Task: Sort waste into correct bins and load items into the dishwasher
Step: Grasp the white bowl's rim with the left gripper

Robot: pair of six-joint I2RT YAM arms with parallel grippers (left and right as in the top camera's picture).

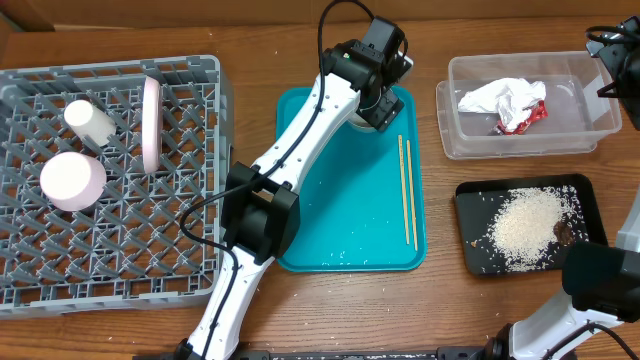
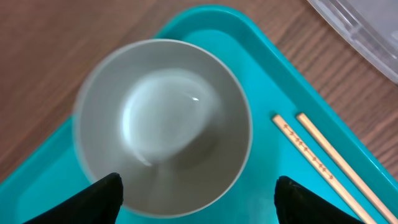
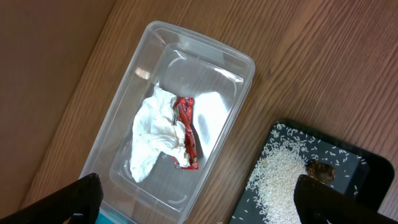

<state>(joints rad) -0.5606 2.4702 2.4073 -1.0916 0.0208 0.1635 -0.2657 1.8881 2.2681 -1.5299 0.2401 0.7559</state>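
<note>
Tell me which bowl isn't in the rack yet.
The bowl on the teal tray, upright beneath the open left gripper, beside the chopsticks. The other bowl sits inside the grey rack.

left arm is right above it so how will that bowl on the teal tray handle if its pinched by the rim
The bowl looks rigid and glossy, with a highlight inside, so its smooth wall may slip in the left gripper. It is empty and seems small, so it is probably light. On the slick teal tray it could slide if nudged, perhaps toward the chopsticks.
</note>
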